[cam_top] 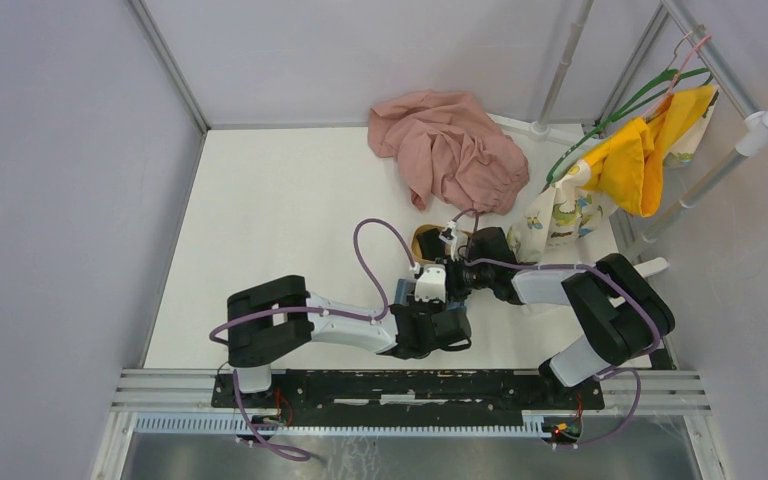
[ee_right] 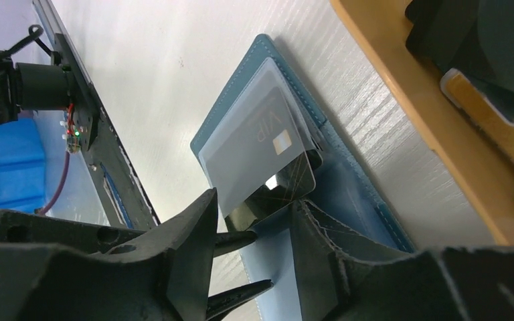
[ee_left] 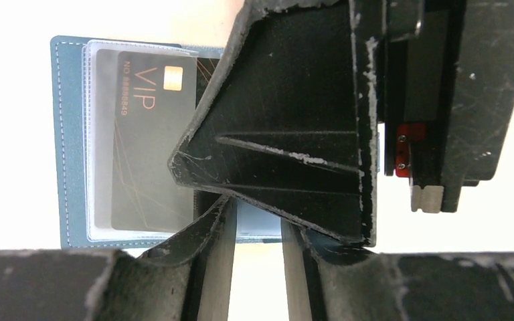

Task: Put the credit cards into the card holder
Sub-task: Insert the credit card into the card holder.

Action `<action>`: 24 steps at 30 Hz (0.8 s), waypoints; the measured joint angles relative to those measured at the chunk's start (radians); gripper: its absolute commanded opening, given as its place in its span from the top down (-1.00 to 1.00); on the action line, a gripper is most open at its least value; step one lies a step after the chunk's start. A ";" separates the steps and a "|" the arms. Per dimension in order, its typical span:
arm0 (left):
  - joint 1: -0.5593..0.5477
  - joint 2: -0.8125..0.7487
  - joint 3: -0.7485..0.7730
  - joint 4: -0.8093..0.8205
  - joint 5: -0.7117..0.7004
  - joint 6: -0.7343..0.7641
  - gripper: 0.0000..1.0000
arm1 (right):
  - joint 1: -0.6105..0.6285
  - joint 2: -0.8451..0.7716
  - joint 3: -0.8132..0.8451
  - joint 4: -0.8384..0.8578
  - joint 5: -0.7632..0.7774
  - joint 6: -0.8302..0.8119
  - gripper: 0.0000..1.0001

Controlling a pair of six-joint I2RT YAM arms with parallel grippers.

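The card holder (ee_left: 70, 134) is laid open and flat on the white table (cam_top: 280, 220). It is placed just beside the wooden tray (ee_right: 401, 100), and a thin strip of table is seen between the two. A clear pocket (ee_left: 99, 134) is seen inside the card holder. One black card (ee_left: 150, 154) is tucked most of the way into this pocket. The word VIP and a small gold square are printed on the card. One end of the card is left outside the pocket, and that end is lifted a little off the blue.

The right gripper (ee_right: 254, 200) is held at that end of the card. Its fingers are spread apart and the end of the card is set between them. The card is not squeezed.

The left gripper (ee_left: 258, 217) is placed at the near edge of the card holder. Its fingers are parted a little, and the light blue inside of the card holder is seen in the gap. Nothing is seen to be pinched by them.

From above, both grippers are seen close together in the middle of the table, and the card holder is almost hidden under them. Some dark things (ee_right: 455, 33) are seen in the tray, but what they are cannot be told. A pink cloth (cam_top: 450, 150) is piled at the back of the table. A yellow cloth (cam_top: 640, 150) is hung up at the right.
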 measured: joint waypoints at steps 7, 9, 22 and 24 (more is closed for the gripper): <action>0.008 -0.063 -0.048 0.037 0.001 0.026 0.13 | -0.018 -0.011 0.035 -0.082 -0.008 -0.106 -0.11; 0.011 -0.107 -0.084 0.069 0.014 0.062 0.11 | -0.026 -0.012 0.046 -0.109 -0.027 -0.153 -0.15; 0.107 -0.441 -0.374 0.299 0.212 0.231 -0.07 | -0.058 -0.012 0.118 -0.292 -0.170 -0.500 -0.40; 0.166 -0.478 -0.431 0.335 0.262 0.232 -0.07 | -0.064 -0.011 0.129 -0.324 -0.176 -0.533 -0.40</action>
